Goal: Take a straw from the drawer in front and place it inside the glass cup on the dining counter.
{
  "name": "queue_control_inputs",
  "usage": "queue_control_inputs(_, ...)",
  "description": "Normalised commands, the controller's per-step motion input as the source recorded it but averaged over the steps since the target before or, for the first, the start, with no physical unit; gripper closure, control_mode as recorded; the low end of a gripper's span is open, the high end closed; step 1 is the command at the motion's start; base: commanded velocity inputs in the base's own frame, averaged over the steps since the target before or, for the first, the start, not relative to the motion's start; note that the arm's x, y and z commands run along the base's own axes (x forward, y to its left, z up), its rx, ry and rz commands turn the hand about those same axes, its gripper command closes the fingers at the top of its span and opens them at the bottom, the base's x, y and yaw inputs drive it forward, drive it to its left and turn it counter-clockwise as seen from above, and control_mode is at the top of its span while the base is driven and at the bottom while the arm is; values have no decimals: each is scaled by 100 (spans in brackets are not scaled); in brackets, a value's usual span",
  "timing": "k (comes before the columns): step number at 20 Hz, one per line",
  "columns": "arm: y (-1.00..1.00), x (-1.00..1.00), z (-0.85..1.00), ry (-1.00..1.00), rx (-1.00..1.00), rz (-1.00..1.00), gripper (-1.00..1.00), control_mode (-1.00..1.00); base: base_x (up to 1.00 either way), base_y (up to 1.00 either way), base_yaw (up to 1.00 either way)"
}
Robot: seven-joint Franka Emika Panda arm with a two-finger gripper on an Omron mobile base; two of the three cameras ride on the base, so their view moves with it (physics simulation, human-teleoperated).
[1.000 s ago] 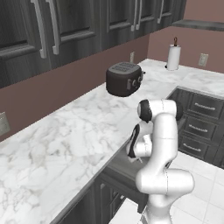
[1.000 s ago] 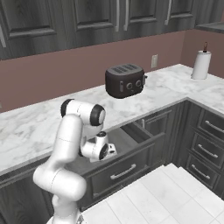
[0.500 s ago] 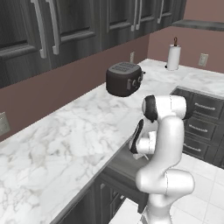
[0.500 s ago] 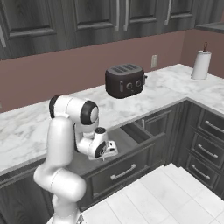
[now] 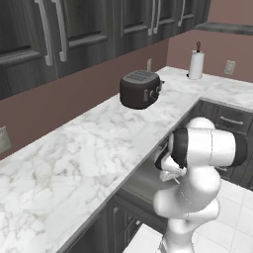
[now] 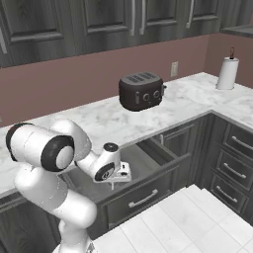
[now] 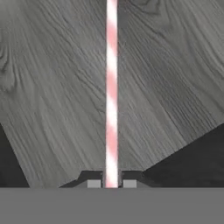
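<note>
White marble table with grey veins (image 5: 74, 163) runs under dark grey wood-grain wall cabinets with silver bar handles (image 6: 99, 20), against a dusky pink back wall (image 6: 74, 74). White tile floor (image 6: 197, 222) below.

White arm with dark joints (image 6: 49, 148) – bent low, hand reaching down over the pulled-out drawer. In the left base view the arm's big elbow (image 5: 207, 148) stands in front of the drawer opening.

Wide shallow drawer with dark grey wood-grain front and silver bar handle (image 6: 148, 195) – open, standing out from under the table edge; grey wood-grain inside (image 5: 143, 180).

Black four-slot toaster (image 6: 142, 91) on the table, well behind the drawer. White paper towel roll on an upright holder (image 6: 228, 72) far off at the corner of the table.

Tool (image 7: 112, 183) – its two small dark fingertips (image 7: 93, 183) pressed in on a thin straight straw striped pale pink and white (image 7: 112, 87). Pinching the straw at one end; the straw runs straight away from the tool along the hand view, over the grey wood-grain drawer floor. Whether the straw lies on that floor or is lifted off it I cannot tell. In the right base view the tool (image 6: 114, 184) hangs over the open drawer, with a thin pale sliver below it.
</note>
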Motion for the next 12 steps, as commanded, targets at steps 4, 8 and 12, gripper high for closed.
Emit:
queue_control_inputs(4, -35, -50, 100, 22, 9, -26, 100, -100, 0, 0, 0)
queue_control_inputs(8, -19, -29, 100, 18, 3, -25, 100, -100, 0, 0, 0)
queue_control_inputs(12, -22, -46, 100, 19, 2, -26, 100, -100, 0, 0, 0)
